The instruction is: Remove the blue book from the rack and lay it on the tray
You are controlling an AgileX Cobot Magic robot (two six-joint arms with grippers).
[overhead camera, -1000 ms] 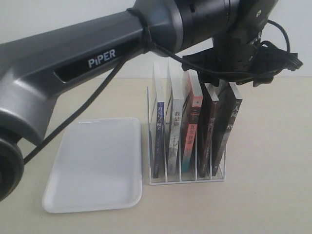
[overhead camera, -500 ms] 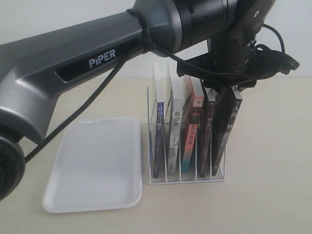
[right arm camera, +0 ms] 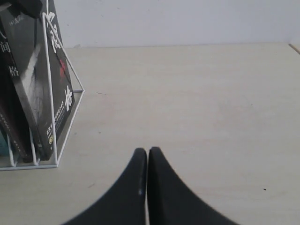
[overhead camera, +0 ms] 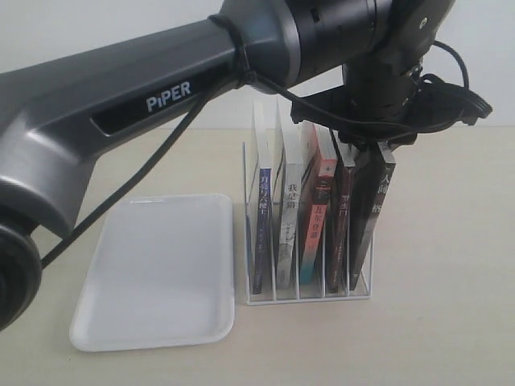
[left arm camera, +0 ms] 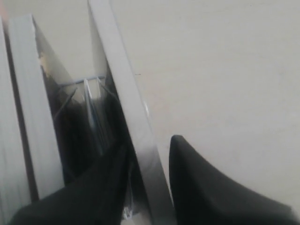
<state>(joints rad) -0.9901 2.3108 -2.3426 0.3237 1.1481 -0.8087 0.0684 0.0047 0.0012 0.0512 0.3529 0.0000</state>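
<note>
The blue book (overhead camera: 262, 229) has a dark blue spine with white characters. White wire rack (overhead camera: 306, 299), plain white tray (overhead camera: 157, 269), pale beige counter (overhead camera: 451, 241). 2 black-spined books (overhead camera: 342, 233), 1 red-spined book (overhead camera: 315, 229), 1 whitish-grey book (overhead camera: 288, 225). Dark grey arm (overhead camera: 121, 96), white lettering.

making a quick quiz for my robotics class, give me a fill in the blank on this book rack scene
1. The rack holds ___ books.
2. In the exterior view, the tray lies to the ___ of the rack.
3. In that view, the blue book stands in the rack's ___ slot.
4. The right gripper is ___, holding nothing.

Missing words: five; left; leftmost; shut
</note>
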